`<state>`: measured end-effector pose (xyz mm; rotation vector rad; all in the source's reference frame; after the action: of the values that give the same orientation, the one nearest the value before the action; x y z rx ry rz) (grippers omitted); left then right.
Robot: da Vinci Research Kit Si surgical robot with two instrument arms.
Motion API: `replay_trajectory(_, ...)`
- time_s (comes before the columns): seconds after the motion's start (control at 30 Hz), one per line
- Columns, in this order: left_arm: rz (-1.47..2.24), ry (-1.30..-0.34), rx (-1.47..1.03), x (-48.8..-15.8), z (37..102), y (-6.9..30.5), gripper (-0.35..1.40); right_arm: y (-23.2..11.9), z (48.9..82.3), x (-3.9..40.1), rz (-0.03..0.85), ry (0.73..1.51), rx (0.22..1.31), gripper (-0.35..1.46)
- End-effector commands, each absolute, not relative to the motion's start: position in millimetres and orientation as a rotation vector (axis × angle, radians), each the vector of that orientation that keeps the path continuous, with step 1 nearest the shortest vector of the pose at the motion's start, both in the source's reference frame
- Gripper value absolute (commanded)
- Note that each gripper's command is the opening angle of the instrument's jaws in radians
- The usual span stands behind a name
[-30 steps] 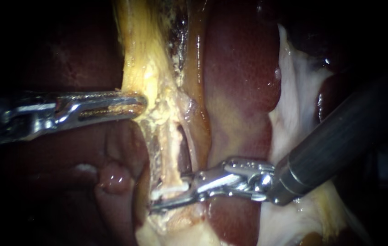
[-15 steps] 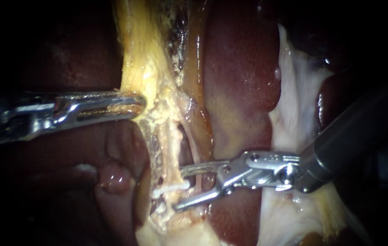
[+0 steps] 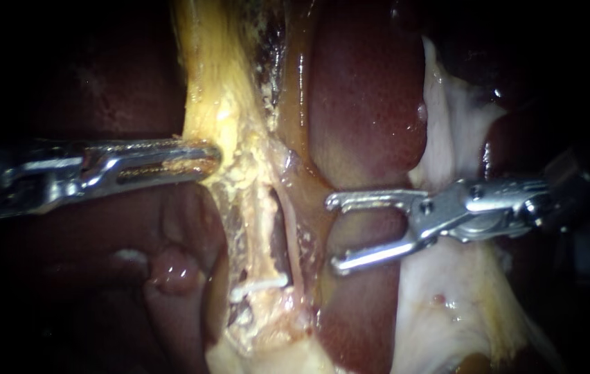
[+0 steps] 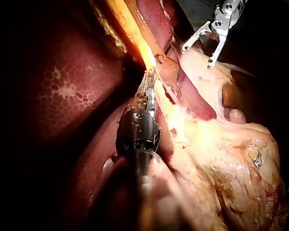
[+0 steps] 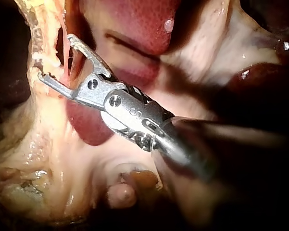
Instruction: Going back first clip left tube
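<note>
Endoscope view: right instrument (image 3: 333,233), jaws apart

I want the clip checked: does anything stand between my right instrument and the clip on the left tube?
A thin strand of tissue runs between the open right instrument and the clip on the left tube. Nothing else visible does.
</note>
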<state>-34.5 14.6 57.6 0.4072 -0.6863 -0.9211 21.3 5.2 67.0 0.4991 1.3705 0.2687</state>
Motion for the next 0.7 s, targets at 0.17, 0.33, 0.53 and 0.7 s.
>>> replay_trajectory(0.17,-0.919,-0.688,0.399,-34.9,59.7,14.2,-0.35,5.1,66.5,21.6,0.254,1.375,0.488,0.6)
replay_trajectory(0.33,-0.908,-0.698,0.412,-35.6,63.2,13.3,-0.35,5.1,66.7,21.5,0.239,1.378,0.476,0.6)
replay_trajectory(0.53,-0.917,-0.708,0.437,-37.2,66.0,12.9,-0.35,5.1,66.6,21.5,0.224,1.382,0.464,0.6)
replay_trajectory(0.7,-0.912,-0.711,0.446,-38.1,66.4,12.9,-0.35,5.0,66.5,21.5,0.214,1.384,0.456,0.6)
